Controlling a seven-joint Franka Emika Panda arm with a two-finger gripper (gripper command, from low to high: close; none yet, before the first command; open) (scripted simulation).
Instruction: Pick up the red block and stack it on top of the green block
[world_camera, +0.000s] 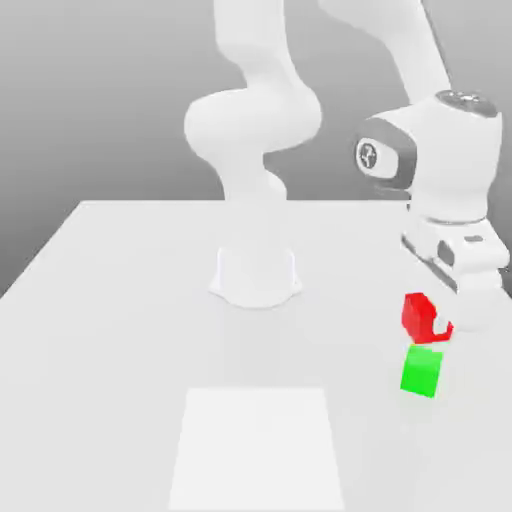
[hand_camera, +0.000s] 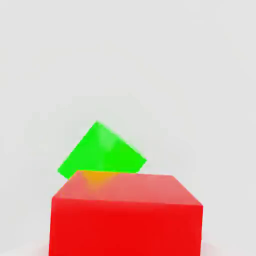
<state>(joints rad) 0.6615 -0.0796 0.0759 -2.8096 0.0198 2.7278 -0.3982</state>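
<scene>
White tabletop under plain grey light. At the exterior view's right, the gripper (world_camera: 432, 318) is closed on the red block (world_camera: 417, 315), holding it in the air almost directly above the green block (world_camera: 421, 371), which sits on the table (world_camera: 120, 260), rotated relative to the red one.

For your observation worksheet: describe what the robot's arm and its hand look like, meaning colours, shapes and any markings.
The arm is glossy white, built of thick rounded tube segments with bulging joints, rising from a round white base on the table. The wrist housing is chunky and white, with a dark grey side panel bearing a small circular emblem. No cables show.
</scene>
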